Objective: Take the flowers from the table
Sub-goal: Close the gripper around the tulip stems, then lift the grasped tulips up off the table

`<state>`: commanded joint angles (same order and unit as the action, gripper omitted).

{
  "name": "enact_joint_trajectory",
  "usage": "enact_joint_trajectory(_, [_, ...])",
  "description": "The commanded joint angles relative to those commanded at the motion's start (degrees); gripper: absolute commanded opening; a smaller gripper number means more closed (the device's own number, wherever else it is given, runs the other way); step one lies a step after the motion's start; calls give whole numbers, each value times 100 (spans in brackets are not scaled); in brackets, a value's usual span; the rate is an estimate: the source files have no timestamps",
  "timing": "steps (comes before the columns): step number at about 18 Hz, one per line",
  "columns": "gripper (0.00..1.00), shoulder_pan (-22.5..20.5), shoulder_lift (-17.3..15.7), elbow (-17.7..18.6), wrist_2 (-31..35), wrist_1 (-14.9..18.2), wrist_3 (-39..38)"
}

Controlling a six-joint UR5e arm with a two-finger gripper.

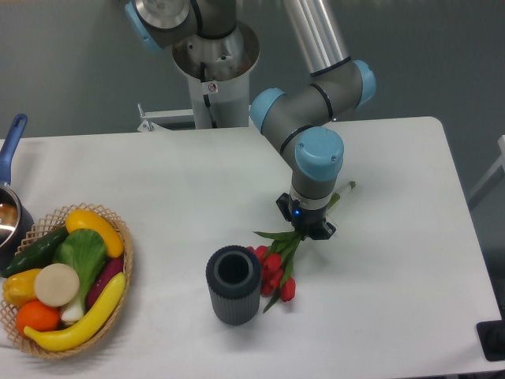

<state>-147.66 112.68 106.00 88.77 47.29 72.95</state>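
We saw an evenly and fairly brightly lit scene, the light seeming to fall from above, with the white table [158,181] showing no harsh glare. Shadows were soft and short: a faint one lay beside the dark ribbed vase [233,285] and under the wicker basket [118,237]. The picture was slightly soft and low in resolution, without motion blur or noticeable edge distortion.

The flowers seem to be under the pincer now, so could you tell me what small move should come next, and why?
Probably lift straight up a little. The pincer sits low over the stems of the flowers, apparently closed around them, while the buds lie on the table beside the vase.
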Motion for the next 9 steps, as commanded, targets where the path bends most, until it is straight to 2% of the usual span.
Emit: enact_joint_trajectory(9, [12, -246, -501, 158, 26, 53, 26])
